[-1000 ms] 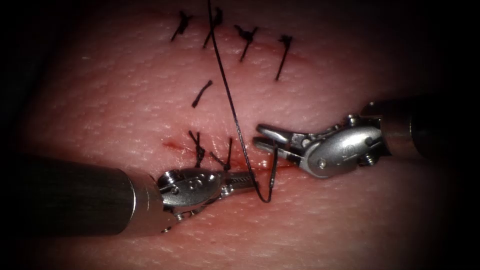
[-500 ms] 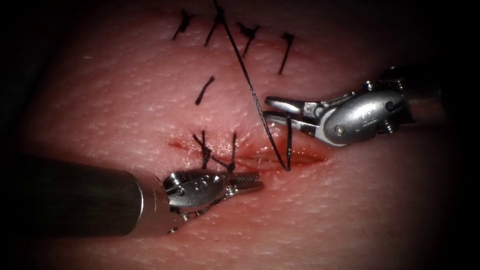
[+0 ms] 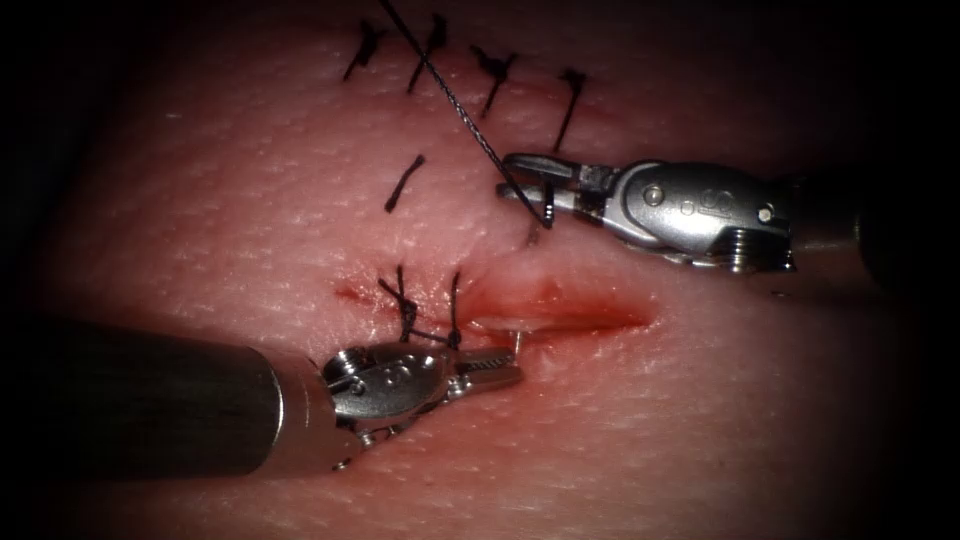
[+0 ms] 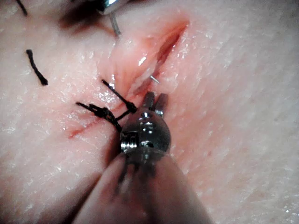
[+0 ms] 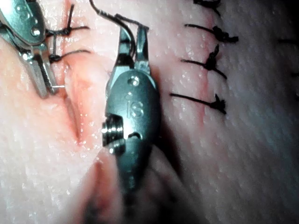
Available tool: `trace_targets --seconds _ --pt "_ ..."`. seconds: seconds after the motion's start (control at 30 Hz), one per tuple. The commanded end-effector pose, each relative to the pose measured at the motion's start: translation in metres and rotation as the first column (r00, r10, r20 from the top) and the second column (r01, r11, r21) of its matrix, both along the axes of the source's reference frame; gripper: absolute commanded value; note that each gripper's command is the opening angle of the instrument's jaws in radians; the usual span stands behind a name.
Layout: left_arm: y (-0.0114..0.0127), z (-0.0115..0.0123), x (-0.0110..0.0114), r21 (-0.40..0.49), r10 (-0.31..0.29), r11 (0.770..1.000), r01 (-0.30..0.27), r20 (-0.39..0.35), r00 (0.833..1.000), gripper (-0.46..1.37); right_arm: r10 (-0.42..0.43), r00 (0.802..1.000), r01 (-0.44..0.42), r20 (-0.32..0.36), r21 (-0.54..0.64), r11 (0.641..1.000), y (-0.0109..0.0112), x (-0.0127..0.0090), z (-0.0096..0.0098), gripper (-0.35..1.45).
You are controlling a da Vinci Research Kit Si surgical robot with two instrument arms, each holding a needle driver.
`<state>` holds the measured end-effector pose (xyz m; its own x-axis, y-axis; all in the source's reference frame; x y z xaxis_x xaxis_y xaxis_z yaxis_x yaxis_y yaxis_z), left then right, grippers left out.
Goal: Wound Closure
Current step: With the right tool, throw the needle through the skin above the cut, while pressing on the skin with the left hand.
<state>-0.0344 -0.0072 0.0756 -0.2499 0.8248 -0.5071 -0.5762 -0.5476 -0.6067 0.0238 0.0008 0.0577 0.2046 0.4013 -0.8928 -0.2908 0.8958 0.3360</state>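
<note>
- right tool (image 3: 528, 185) (image 5: 132, 44): jaws pinch the needle (image 3: 547, 208) near its tail end, on the far side of the cut (image 3: 575, 318); the needle enters the tissue (image 3: 250, 200) just below the jaws.
- needle tip (image 3: 517, 340) (image 4: 154, 79) pokes out at the cut's near lip (rest of the curve buried, hard to trace).
- left tool (image 3: 495, 368) (image 4: 155, 100): jaws look slightly open, holding nothing, tips just beside the needle tip.
- thread (image 3: 450, 95) runs from the needle's tail up and to the left, cut off at the frame edge.
- tied stitches (image 3: 425, 310) left of the open cut; older stitch row (image 3: 490, 75) further away.
- red fluid (image 3: 590, 320) in the gap.
</note>
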Motion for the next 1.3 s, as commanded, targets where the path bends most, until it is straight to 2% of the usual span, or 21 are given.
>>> trace_targets --seconds 0.03,0.1,0.27,0.4,0.5,0.6,0.73,0.77,0.9,0.97,1.07,1.1,1.17,1.2,1.3 --pt "0.0 0.0 0.0001 -0.001 0.0 1.0 0.0 -0.001 1.0 0.04 -0.006 1.0 0.006 0.0 0.038 0.999 -0.0002 0.0002 -0.0001 -0.35" --pt "0.0 0.0 0.0002 -0.001 0.001 1.0 -0.001 0.0 1.0 0.04 -0.003 1.0 0.004 -0.003 0.109 0.994 -0.0004 0.0004 0.0 -0.35" --pt "0.0 0.0 0.0003 -0.001 0.001 1.0 -0.001 0.0 1.0 0.04 0.007 1.0 -0.003 -0.012 0.311 0.95 -0.0011 0.0009 0.0006 -0.35" --pt "0.0 0.0 0.0003 0.0 0.002 1.0 -0.002 0.0 1.0 0.04 0.054 0.999 -0.045 -0.003 0.504 0.863 -0.002 0.0013 0.0015 -0.35" --pt "0.0 0.0 0.0003 0.0 0.002 1.0 -0.002 0.0 1.0 0.04 0.078 0.997 -0.066 0.005 0.595 0.801 -0.0026 0.0014 0.0021 -0.35" --pt "0.0001 -0.0001 0.0003 0.0 0.002 1.0 -0.002 0.0 1.0 0.05 0.106 0.994 -0.075 0.001 0.715 0.695 -0.0036 0.0015 0.0028 -0.35" --pt "0.0001 -0.0001 0.0003 0.001 0.002 1.0 -0.002 0.001 1.0 0.05 0.096 0.995 -0.072 0.015 0.778 0.624 -0.0056 0.0017 0.0034 -0.35" --pt "0.0002 -0.0002 0.0004 0.002 0.003 1.0 -0.003 0.001 1.0 0.05 0.09 0.996 -0.065 0.014 0.802 0.594 -0.0071 0.0019 0.0036 -0.35" --pt "0.0003 -0.0002 0.0004 0.002 0.003 1.0 -0.003 0.001 1.0 0.05 0.084 0.996 -0.057 0.011 0.823 0.566 -0.0093 0.0023 0.0036 -0.35" --pt "0.0003 -0.0002 0.0004 0.003 0.003 1.0 -0.003 0.001 1.0 0.05 0.091 0.996 -0.052 0.001 0.824 0.565 -0.0099 0.0024 0.0034 -0.35" --pt "0.0003 -0.0002 0.0004 0.003 0.003 1.0 -0.003 0.001 1.0 0.04 0.179 0.982 -0.054 -0.061 0.817 0.574 -0.0088 0.0023 0.003 -0.35" --pt "0.0003 -0.0002 0.0004 0.003 0.002 1.0 -0.002 0.001 1.0 0.04 0.222 0.971 -0.06 -0.089 0.809 0.585 -0.0081 0.0022 0.0029 0.16" --pt "0.0003 -0.0002 0.0003 0.003 0.002 1.0 -0.002 0.001 1.0 0.03 0.276 0.956 -0.104 -0.104 0.756 0.646 -0.0067 0.002 0.0028 0.85" --pt "0.0003 -0.0003 0.0003 0.003 0.001 1.0 -0.001 0.001 1.0 0.03 0.301 0.948 -0.139 -0.107 0.71 0.69 -0.0058 0.0018 0.0028 1.04" --pt "0.0002 -0.0003 0.0003 0.003 0.001 1.0 -0.001 0.0 1.0 0.03 0.31 0.945 -0.177 -0.108 0.627 0.758 -0.0041 0.0015 0.0029 1.17"
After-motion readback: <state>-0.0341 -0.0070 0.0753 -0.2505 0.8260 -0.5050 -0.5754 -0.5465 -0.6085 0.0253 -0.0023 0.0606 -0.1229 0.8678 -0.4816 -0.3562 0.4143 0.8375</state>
